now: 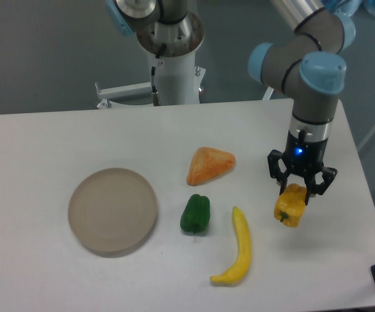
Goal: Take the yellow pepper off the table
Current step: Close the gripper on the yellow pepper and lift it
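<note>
I have the yellow pepper [290, 206] pinched at its top between the fingers of the gripper [301, 189], which are closed in on it, and it hangs tilted beneath them, stem end toward the near side. It sits over the right part of the table [44, 273], and I judge it to be well clear of the surface, though from this one view I cannot be sure of the gap. To its left lies the banana [236, 249], near but apart; further left is the green pepper [195, 214], with the orange wedge [208, 164] beyond it and the round plate [113, 210] well off to the left. I read this as the lift stage: the grasp is made, so the next move calls for a straight, steady rise without loosening the pinch
</note>
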